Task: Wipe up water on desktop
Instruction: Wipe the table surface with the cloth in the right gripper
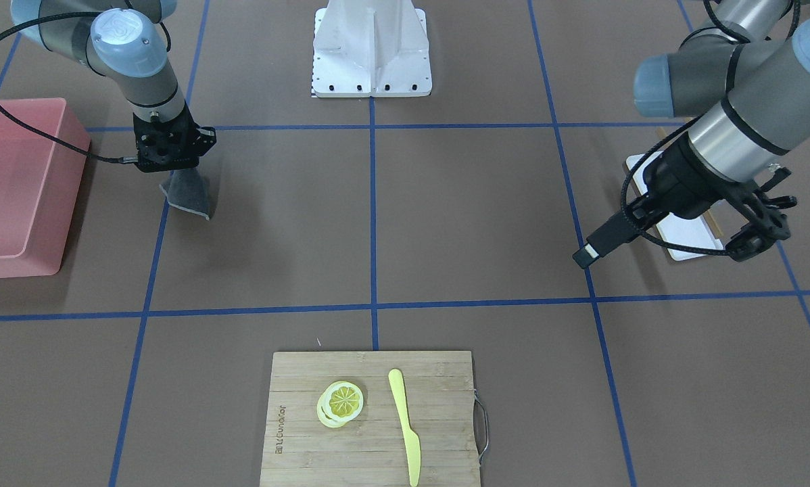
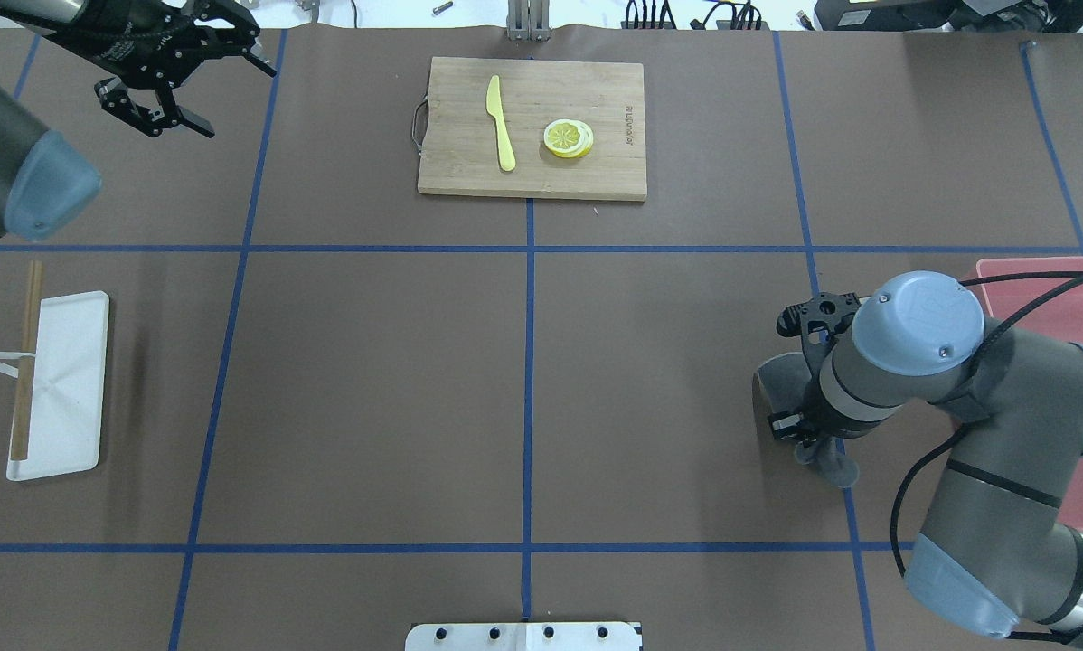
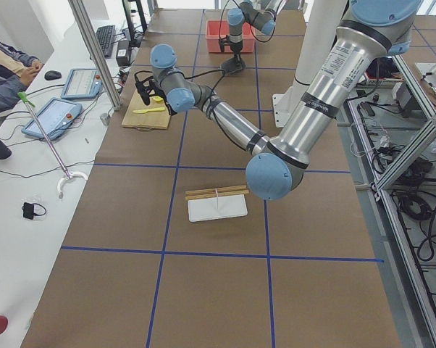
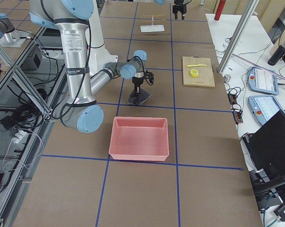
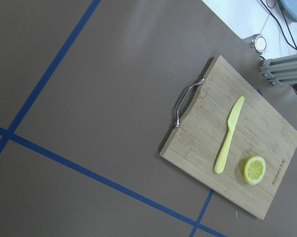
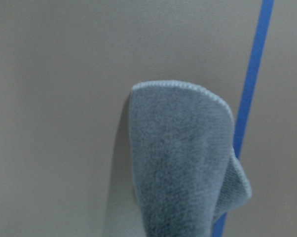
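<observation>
The desktop point(image 2: 370, 362) is matte brown with blue tape lines; I see no water on it. My right gripper point(image 1: 174, 170) is shut on a grey cloth point(image 1: 190, 194), which hangs down beside a blue tape line, near the pink bin. The cloth also shows in the right wrist view point(image 6: 180, 158) and in the overhead view point(image 2: 779, 380). I cannot tell if its lower edge touches the desktop. My left gripper point(image 2: 234, 99) is open and empty, held above the far left corner, left of the cutting board.
A bamboo cutting board point(image 2: 614, 163) with a yellow knife point(image 2: 503, 122) and lemon slices point(image 2: 569, 137) lies at the far middle. A pink bin point(image 2: 1048, 280) stands by the right arm. A white tray point(image 2: 62, 389) with chopsticks lies at the left.
</observation>
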Action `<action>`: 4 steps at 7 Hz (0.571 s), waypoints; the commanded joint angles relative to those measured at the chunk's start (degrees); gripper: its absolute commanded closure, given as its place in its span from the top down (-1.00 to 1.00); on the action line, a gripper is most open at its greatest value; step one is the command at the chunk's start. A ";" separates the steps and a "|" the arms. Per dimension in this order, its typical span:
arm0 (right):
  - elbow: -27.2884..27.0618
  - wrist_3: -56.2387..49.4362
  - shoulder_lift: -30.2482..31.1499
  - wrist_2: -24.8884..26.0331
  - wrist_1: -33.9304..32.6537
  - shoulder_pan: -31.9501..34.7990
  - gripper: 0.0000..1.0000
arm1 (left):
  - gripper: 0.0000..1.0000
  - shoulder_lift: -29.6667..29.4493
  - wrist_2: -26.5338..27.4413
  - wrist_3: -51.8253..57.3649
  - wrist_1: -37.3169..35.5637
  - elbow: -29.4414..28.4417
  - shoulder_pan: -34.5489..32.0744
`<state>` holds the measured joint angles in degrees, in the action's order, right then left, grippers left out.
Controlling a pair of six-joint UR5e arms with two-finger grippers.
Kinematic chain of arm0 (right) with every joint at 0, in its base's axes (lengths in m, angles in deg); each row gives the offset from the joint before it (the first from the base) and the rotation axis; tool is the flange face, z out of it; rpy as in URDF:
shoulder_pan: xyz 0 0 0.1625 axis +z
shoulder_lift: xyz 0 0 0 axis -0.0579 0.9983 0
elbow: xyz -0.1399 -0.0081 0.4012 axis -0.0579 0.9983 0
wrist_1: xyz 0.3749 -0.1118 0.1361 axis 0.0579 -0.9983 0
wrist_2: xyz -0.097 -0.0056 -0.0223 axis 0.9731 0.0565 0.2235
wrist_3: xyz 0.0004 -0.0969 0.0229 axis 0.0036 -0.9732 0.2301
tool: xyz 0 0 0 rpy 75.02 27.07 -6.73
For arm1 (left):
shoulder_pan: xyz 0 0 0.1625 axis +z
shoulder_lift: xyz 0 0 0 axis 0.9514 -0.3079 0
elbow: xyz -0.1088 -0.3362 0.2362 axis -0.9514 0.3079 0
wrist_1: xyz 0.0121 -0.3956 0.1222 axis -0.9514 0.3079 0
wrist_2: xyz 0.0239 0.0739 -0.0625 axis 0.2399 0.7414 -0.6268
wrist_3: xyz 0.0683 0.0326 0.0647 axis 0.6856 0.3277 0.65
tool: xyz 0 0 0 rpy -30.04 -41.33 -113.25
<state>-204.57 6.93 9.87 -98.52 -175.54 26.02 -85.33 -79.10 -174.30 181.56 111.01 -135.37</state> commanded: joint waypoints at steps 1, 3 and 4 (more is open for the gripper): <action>5.28 11.23 -12.42 0.38 -0.14 -5.93 -1.00 | 0.95 5.16 -1.29 11.05 -0.16 0.31 -2.87; 12.42 19.08 -23.53 2.13 0.12 -9.20 -1.00 | 0.95 10.96 -0.86 28.34 -1.21 0.31 -6.03; 11.40 19.45 -22.01 1.79 0.04 -8.34 -1.00 | 0.95 14.56 -0.33 41.75 -3.57 0.14 -9.10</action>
<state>-193.73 24.58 -10.98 -96.89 -175.49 17.73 -74.72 -79.87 -146.35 180.01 111.27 -141.45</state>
